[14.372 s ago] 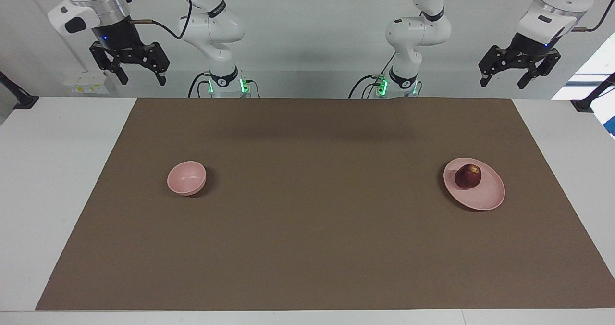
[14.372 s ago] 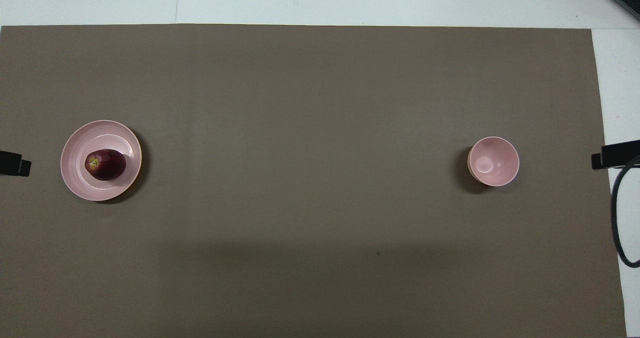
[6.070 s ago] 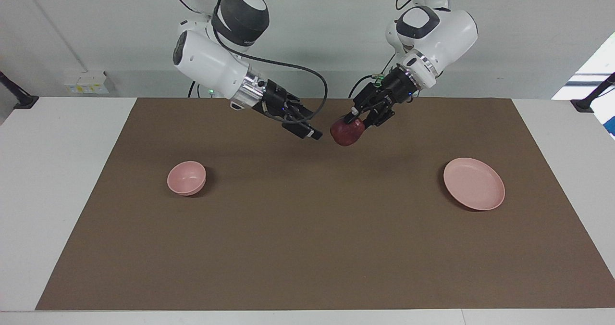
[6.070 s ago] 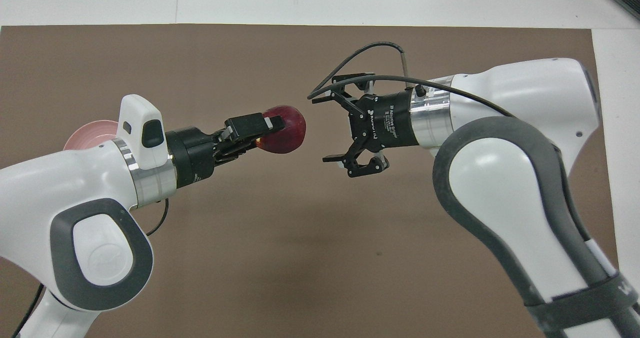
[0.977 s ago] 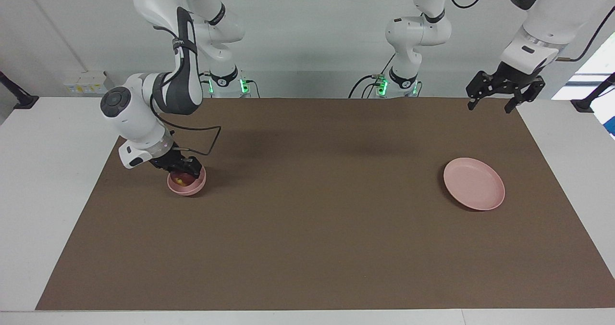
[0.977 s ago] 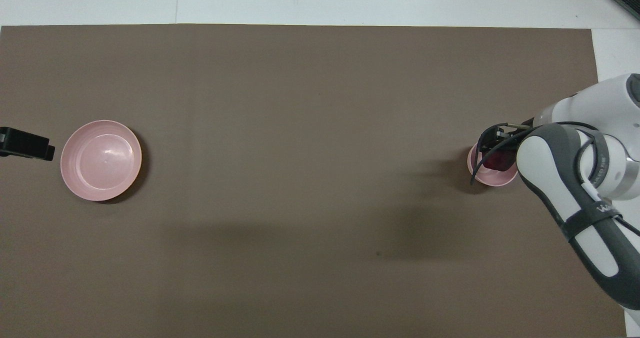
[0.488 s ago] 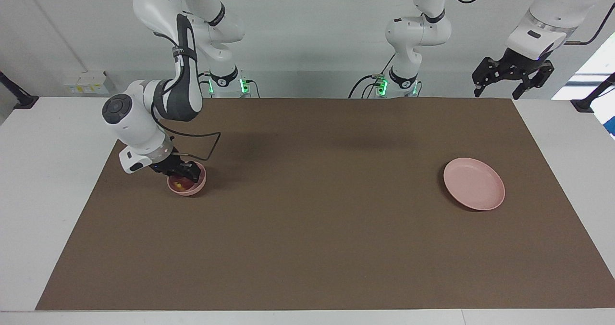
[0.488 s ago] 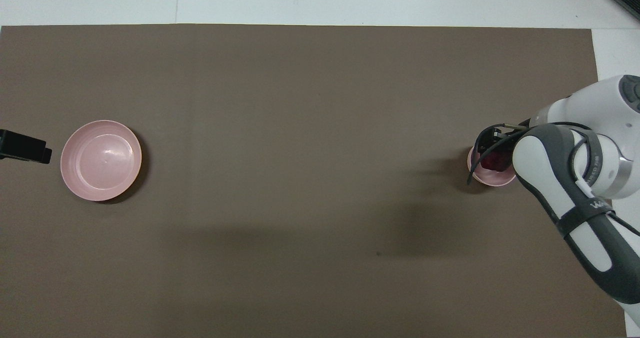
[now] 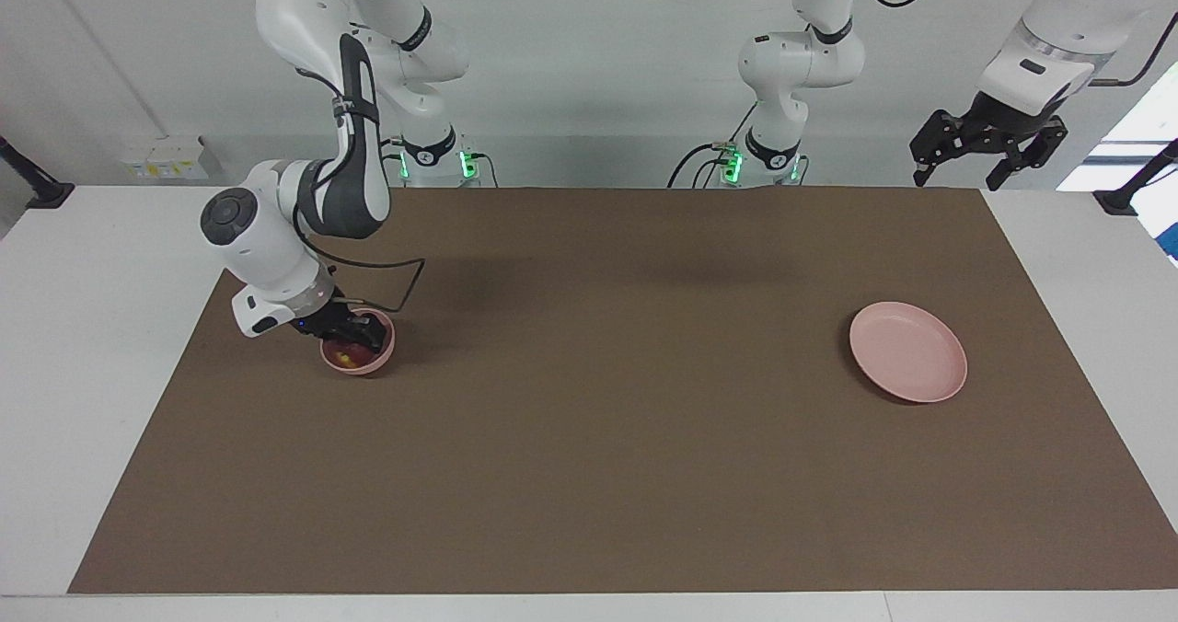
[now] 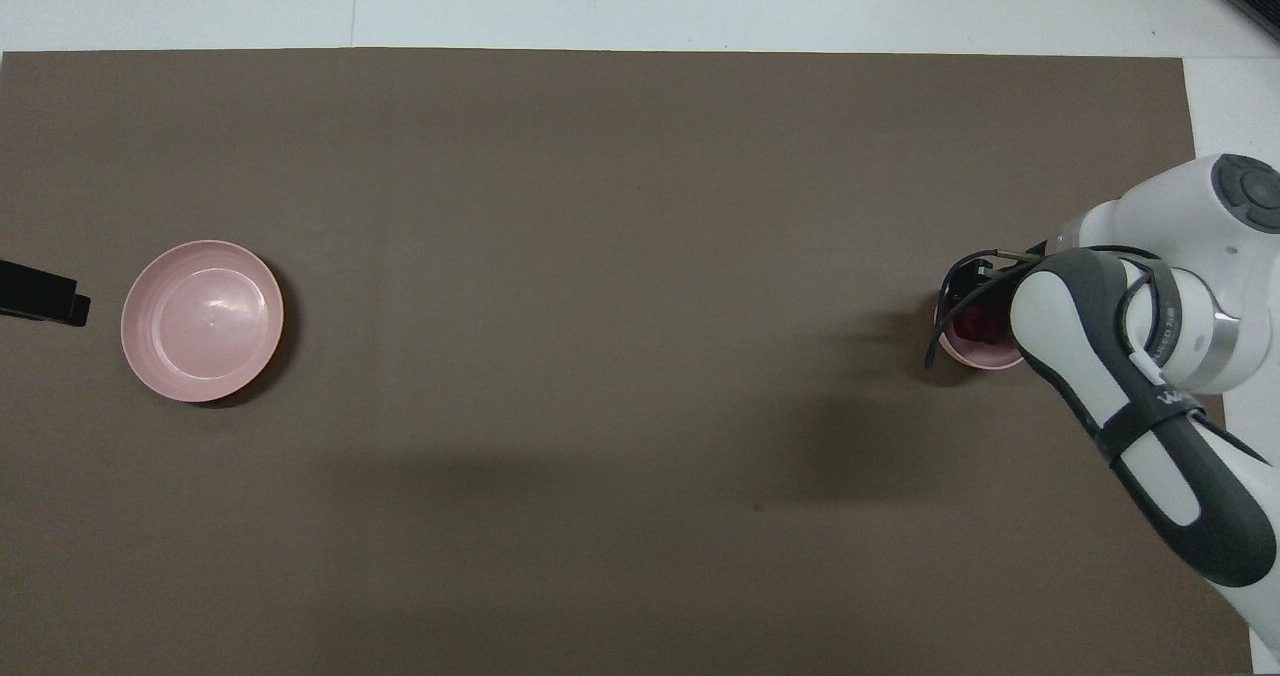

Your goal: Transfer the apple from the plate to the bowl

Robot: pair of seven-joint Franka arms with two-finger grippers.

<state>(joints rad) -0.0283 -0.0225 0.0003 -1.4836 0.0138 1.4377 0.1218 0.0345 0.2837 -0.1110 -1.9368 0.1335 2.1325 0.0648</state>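
My right gripper (image 9: 354,335) is down inside the bowl (image 9: 370,365), and its fingers are closed on the apple (image 9: 345,356), which sits low in the bowl with its yellowish patch showing just under my fingers. From overhead my own forearm covers much of this, but the dark red of the apple (image 10: 972,326) shows within the bowl's pink rim (image 10: 985,361), with the black of my right gripper (image 10: 975,288) over it. Whether the apple rests on the bowl's bottom I cannot tell. The bowl stands on the brown mat (image 9: 598,401) toward my right arm's end of the table (image 9: 92,346), close to the mat's edge. The plate (image 9: 911,369) lies flat on the mat toward my left arm's end, well apart from the bowl, and its pale pink surface (image 10: 200,321) is bare. My left gripper (image 9: 957,178) waits up in the air over my left arm's end of the table, its fingers spread wide and holding nothing; from overhead only a dark tip of it (image 10: 45,296) shows, just beside the plate.
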